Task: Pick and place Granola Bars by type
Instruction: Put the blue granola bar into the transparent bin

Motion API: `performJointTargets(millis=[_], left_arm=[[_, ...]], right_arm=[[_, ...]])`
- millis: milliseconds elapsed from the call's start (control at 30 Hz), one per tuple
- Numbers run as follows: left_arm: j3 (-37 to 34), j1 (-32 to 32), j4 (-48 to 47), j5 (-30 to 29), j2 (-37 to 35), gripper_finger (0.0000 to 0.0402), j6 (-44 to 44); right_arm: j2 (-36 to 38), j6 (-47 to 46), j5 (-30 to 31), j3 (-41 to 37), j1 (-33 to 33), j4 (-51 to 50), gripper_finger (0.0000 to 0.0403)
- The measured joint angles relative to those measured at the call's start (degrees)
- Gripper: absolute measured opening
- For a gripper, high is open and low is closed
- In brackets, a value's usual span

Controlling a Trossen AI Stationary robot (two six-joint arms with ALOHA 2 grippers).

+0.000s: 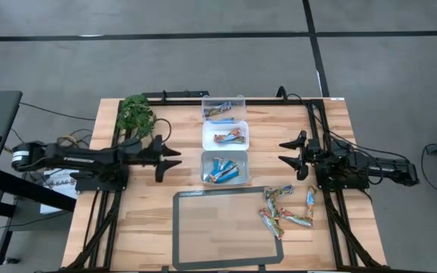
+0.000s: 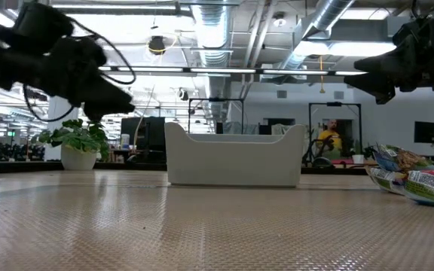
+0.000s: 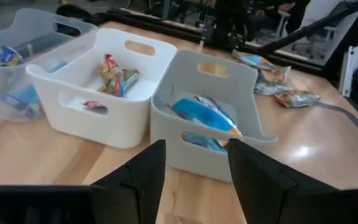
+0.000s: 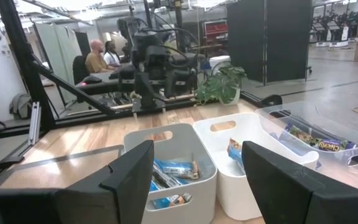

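Several multicoloured green, red and tan granola bars (image 1: pixel 285 208) lie in a loose pile on the table's right part, near the near edge. Bright blue bars (image 1: pixel 224 170) lie in the nearest tub, multicoloured ones (image 1: pixel 227 138) in the middle white tub, and more bars (image 1: pixel 218 111) in the far clear tub. My left gripper (image 1: pixel 174 158) hovers open, left of the tubs, fingers pointing at them (image 3: pixel 194 165). My right gripper (image 1: pixel 285 150) hovers open, right of the tubs and beyond the pile. Neither holds anything.
A dark-framed rectangular mat (image 1: pixel 226 227) lies on the near middle of the table. A potted green plant (image 1: pixel 136 114) stands at the far left corner. The three tubs stand in a row at the far middle. People sit in the room beyond (image 4: pixel 98 57).
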State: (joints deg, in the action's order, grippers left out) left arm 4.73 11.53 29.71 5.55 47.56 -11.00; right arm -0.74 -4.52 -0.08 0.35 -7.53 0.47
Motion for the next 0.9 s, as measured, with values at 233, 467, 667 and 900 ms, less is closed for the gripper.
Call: performJointTargets(millis=[233,467,667,900], left_arm=[[-4.1,-1.4,-3.5,-0.1,-10.0,0.0167,0.5],[-4.1,-1.5,-12.9,-0.9,-20.5,0.0167,8.1],[-4.2,-1.5,-20.9,-2.6,-30.9,0.0167,8.7],[-4.2,-1.5,-27.8,-5.9,-40.4,0.0167,6.7]], right_arm=[[0.0,0.0,0.0,0.0,0.0,0.0,0.024],[0.0,0.0,0.0,0.0,0.0,0.0,0.024],[0.0,0.0,0.0,0.0,0.0,0.0,0.024],[0.0,0.0,0.0,0.0,0.0,0.0,0.024]])
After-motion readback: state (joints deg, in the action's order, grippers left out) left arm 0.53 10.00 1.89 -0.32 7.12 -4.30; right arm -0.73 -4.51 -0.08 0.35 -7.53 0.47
